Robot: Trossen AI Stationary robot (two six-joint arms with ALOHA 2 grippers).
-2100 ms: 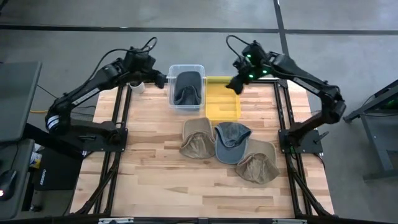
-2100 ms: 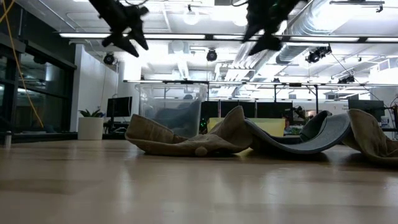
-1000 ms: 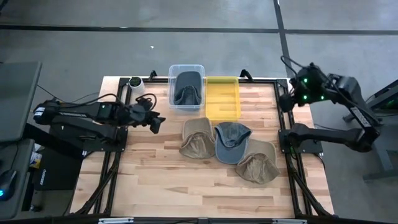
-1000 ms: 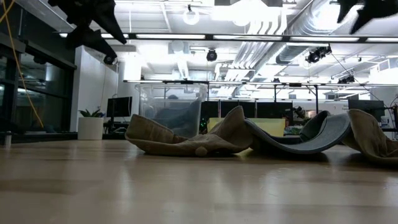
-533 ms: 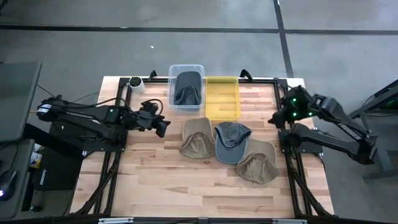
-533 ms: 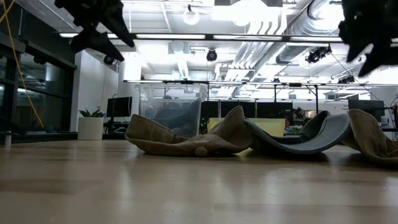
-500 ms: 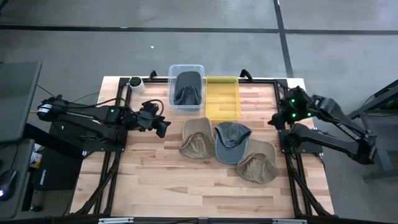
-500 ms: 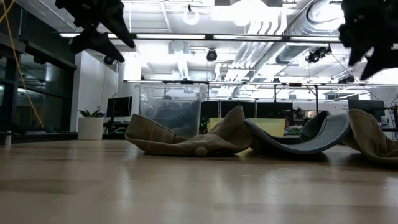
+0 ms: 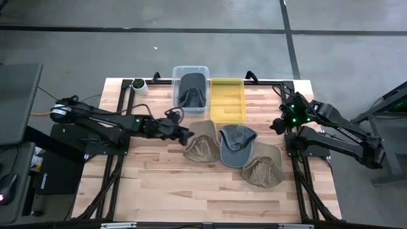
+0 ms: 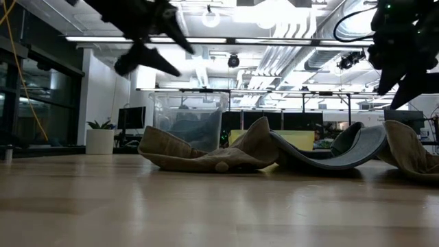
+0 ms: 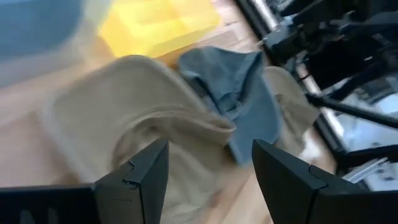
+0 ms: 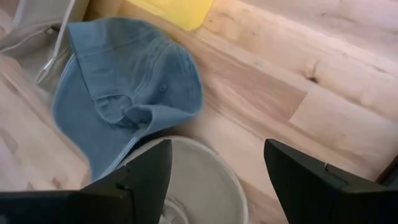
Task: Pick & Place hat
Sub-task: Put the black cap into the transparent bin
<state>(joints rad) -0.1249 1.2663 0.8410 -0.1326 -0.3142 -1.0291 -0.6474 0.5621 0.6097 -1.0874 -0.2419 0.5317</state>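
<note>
Bright, even light from ceiling strip lamps [image 10: 226, 40] at 12 o'clock in low view, w/ glare washing out ceiling there. Arms reduced to dark silhouettes vs. that backlight. Foreground table [image 10: 206, 206] soft, out of focus. High view evenly lit, shadows faint. Left wrist view heavily motion-blurred, esp. tan hat [image 11: 143, 118] & yellow bin [image 11: 155, 25]. Right wrist view sharper; slight smear on blue hat [image 12: 124, 87].
</note>
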